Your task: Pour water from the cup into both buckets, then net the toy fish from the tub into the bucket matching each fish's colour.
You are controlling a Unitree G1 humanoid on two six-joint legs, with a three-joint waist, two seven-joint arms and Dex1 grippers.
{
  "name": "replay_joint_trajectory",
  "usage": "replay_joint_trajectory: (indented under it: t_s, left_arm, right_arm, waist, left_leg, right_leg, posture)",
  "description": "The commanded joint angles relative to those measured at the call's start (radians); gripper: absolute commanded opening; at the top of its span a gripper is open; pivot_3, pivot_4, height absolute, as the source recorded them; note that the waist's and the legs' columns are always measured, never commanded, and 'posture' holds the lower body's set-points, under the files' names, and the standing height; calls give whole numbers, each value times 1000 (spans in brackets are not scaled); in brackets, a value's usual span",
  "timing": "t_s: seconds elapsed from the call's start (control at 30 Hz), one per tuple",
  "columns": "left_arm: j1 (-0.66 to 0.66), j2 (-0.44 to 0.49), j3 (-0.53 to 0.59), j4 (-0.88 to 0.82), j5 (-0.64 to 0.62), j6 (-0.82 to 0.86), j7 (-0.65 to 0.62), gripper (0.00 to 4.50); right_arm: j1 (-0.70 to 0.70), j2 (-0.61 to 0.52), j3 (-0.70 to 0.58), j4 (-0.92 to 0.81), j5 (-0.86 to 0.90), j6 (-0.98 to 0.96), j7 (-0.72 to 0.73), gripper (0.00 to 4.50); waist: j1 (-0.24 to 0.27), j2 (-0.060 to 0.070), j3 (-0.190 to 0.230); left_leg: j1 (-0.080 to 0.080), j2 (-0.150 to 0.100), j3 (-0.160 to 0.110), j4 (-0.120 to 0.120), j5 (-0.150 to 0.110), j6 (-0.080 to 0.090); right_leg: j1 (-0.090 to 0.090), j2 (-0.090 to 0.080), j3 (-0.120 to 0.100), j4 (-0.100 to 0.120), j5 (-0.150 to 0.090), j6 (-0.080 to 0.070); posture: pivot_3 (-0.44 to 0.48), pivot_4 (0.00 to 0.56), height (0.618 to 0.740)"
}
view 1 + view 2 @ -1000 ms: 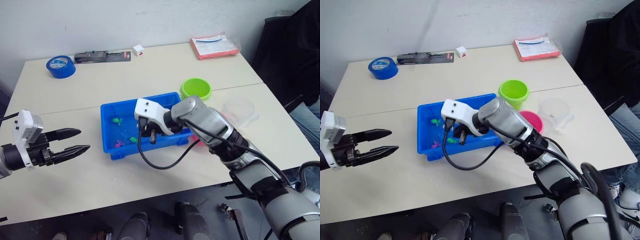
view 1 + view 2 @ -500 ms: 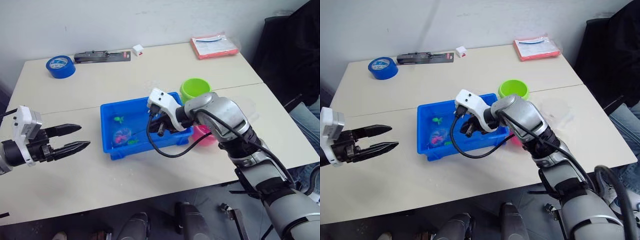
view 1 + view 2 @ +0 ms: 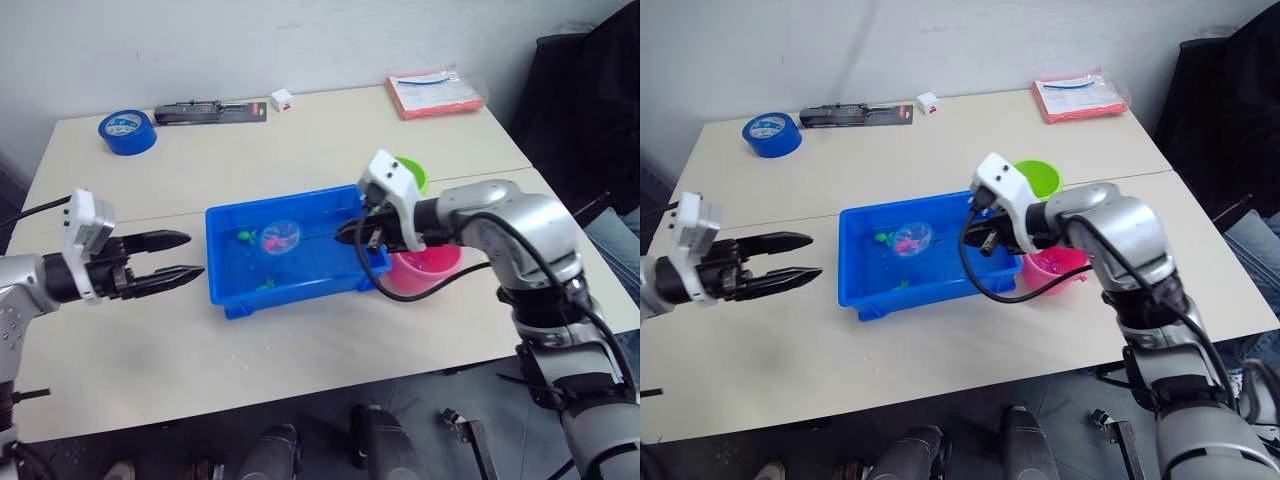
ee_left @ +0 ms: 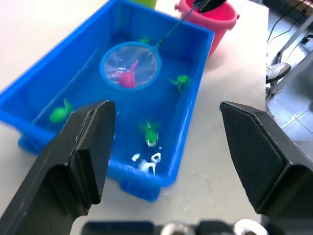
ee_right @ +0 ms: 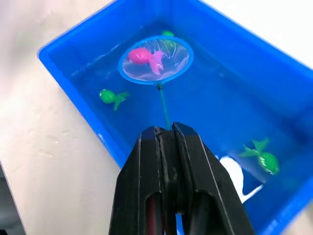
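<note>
The blue tub sits mid-table with water in it. My right gripper, over the tub's right end, is shut on the net's thin green handle. The net hoop hangs over the tub's middle and carries one pink fish. Three green fish lie in the water. The pink bucket stands just right of the tub, under my right wrist. Behind the wrist, the green bucket is partly hidden. My left gripper is open, just left of the tub. The cup is hidden.
Along the table's far edge lie a blue tape roll, a black tool pack, a small white box and a red packet. A black chair stands to the right of the table.
My right gripper has drawn back to the right with the net, which now carries a pink fish over the tub's middle. My left gripper has come closer to the tub's left wall.
</note>
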Motion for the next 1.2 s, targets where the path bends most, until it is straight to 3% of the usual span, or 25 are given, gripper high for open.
replay_joint_trajectory:
  t_s: [0.03, 0.13, 0.4, 0.7, 1.03, 1.2]
  left_arm:
    - [-51, -35, -58, 22, 12, -32, -14, 3709]
    - [-64, -45, -77, 38, 14, -42, -24, 3709]
    - [-153, -66, -134, 113, 40, -75, -45, 3709]
    - [-249, -86, -190, 221, 86, -125, -98, 3709]
    - [-329, -119, -229, 334, 133, -182, -147, 3709]
    - [-366, -140, -246, 375, 153, -203, -164, 3709]
  right_arm:
    - [88, -111, -176, -176, 99, 4, 38, 793]
    - [174, -176, -331, -272, 166, 37, 23, 793]
    - [334, -348, -568, -334, 234, 100, -30, 793]
    - [564, -536, -637, -340, 102, -85, -97, 793]
    - [806, -576, -721, -459, -34, -273, -124, 793]
    - [960, -612, -772, -501, -189, -508, -72, 793]
  waist:
    - [1, 0, 0]
    - [-1, 0, 0]
    - [24, 0, 0]
    - [39, 0, 0]
    - [48, 0, 0]
    - [52, 0, 0]
  left_leg:
    - [0, 0, 0, -1, 0, 0]
    - [0, 0, 0, -1, 0, 0]
    - [0, 1, 4, 0, 1, 0]
    - [0, 0, 5, 1, 1, 0]
    - [0, 0, 7, 2, 1, 0]
    - [0, 0, 6, 2, 1, 1]
  right_leg:
    - [0, 0, 0, 0, 0, 0]
    - [-1, 0, 0, 0, 0, 0]
    - [-2, 0, 1, 0, 0, 0]
    - [-2, 0, 1, 0, 0, 0]
    - [-2, 0, 1, 1, 0, 1]
    - [-1, 0, 0, 0, 0, 1]
  posture:
    - [0, 150, 740]
    - [0, 150, 740]
    - [0, 150, 740]
    - [0, 150, 740]
    - [0, 150, 740]
    - [0, 150, 740]
